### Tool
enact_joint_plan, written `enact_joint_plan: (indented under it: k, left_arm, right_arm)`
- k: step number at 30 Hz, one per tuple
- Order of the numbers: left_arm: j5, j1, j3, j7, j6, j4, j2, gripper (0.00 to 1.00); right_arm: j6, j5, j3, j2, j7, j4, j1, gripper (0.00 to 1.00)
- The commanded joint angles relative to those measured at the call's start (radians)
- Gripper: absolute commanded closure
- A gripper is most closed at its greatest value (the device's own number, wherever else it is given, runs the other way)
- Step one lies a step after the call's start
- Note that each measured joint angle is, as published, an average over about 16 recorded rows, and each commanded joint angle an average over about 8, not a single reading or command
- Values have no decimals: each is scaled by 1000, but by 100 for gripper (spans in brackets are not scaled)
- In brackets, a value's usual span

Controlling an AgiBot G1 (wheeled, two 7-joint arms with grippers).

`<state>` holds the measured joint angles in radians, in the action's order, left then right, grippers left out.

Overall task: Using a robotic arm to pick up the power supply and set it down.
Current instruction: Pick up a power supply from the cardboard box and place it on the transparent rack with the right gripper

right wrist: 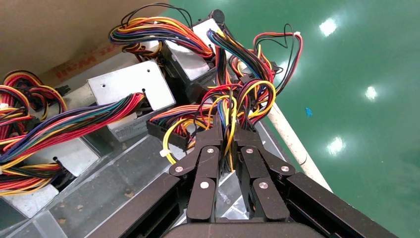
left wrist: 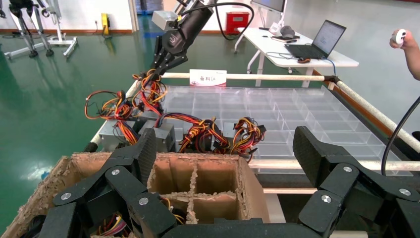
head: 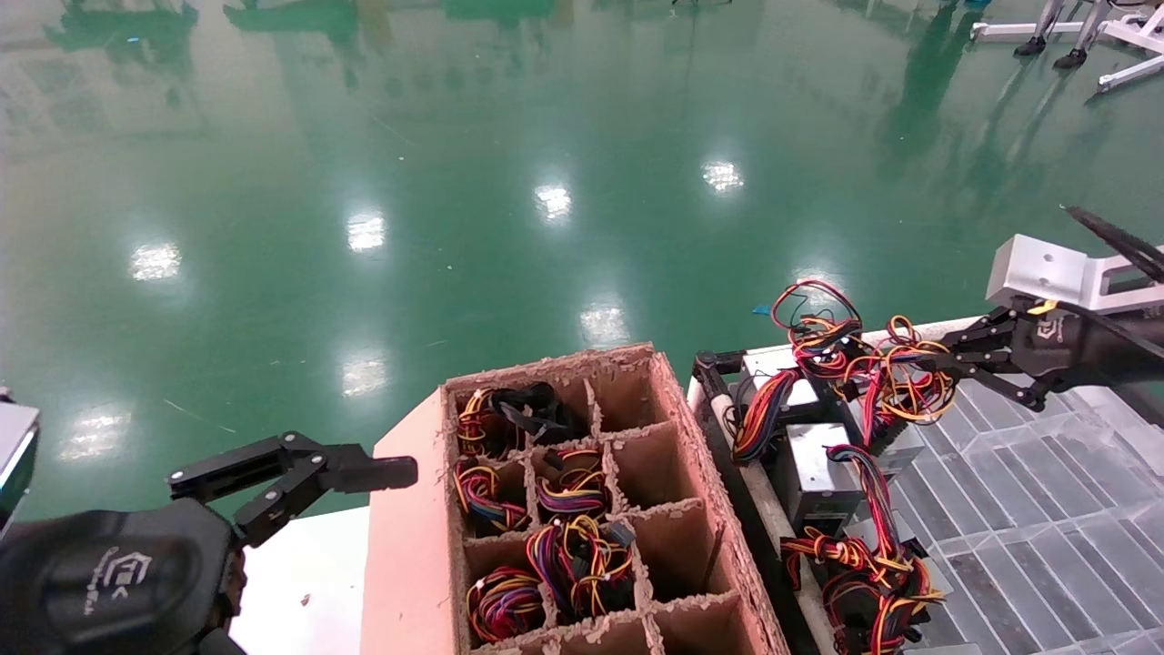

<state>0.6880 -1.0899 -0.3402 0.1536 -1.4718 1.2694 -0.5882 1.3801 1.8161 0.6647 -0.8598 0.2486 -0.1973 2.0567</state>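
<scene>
Several grey power supply boxes with red, orange, yellow and black wires lie along the clear tray's edge. My right gripper (head: 923, 362) (right wrist: 228, 130) (left wrist: 154, 69) is shut on a raised loop of wires (head: 909, 391) (right wrist: 250, 96) above the tray's far corner. I cannot tell which box those wires belong to. My left gripper (head: 309, 473) (left wrist: 228, 158) hangs open and empty beside the cardboard box.
A divided cardboard box (head: 409, 546) (left wrist: 253, 191) holds wire bundles in several cells. The clear compartment tray (head: 1028, 509) (left wrist: 277, 114) is edged by a white rail (left wrist: 257, 77). Green floor lies beyond. A desk with a laptop (left wrist: 317, 42) stands behind the tray.
</scene>
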Motion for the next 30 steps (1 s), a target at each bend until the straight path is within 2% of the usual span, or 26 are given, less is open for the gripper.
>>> enact_joint_plan:
  k: [1,8,16,17,23,25,30]
  left_arm:
    - [0,0,0,0,0,0,0,0]
    - [0,0,0,0,0,0,0,0]
    - [0,0,0,0,0,0,0,0]
    - [0,0,0,0,0,0,0,0]
    - [0,0,0,0,0,0,0,0]
    - [0,0,0,0,0,0,0,0]
    - [-1,0,0,0,0,0,0,0]
  right_arm:
    - [3,5,3,-4,4,14,10,100]
    - [20,16,10,-7,14,47,55,100]
    - [9,21,13,-21,37,87,55,98]
    - [7,21,13,-23,39,90,55,94]
    - [0,25,16,-38,47,109,58,20]
    - [-1,25,16,-41,47,114,59,1]
    - [0,24,15,-44,46,122,60,0]
